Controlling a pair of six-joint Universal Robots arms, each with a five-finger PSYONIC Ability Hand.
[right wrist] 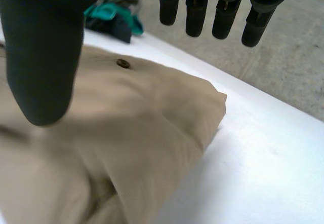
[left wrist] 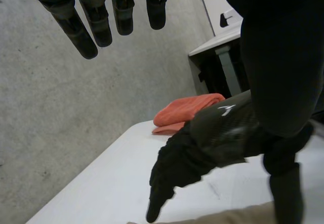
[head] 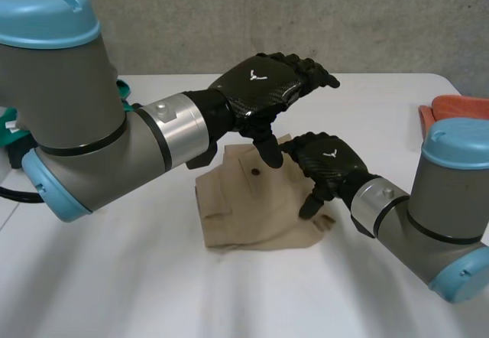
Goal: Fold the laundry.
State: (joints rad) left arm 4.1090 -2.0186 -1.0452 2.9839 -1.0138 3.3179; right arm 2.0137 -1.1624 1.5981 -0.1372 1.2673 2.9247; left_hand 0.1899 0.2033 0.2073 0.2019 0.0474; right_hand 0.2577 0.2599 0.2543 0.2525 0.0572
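A beige folded garment (head: 244, 208) with a dark button (head: 254, 173) lies in the middle of the white table (head: 114, 277). My left hand (head: 263, 86) hovers above the garment's far edge, fingers straight and thumb pointing down, holding nothing. In the left wrist view its fingers (left wrist: 101, 24) hang in the air above my right hand (left wrist: 217, 138). My right hand (head: 330, 162) is open over the garment's right side, thumb lowered to the cloth. The right wrist view has its fingers (right wrist: 217, 11) straight above the beige cloth (right wrist: 142, 117) and button (right wrist: 122, 63).
An orange cloth (head: 457, 107) lies at the table's far right edge, also seen as the orange cloth (left wrist: 186, 111) beyond my right hand. A teal item (head: 122, 89) sits at the far left behind my left arm, and appears as the teal item (right wrist: 112, 19) past the garment.
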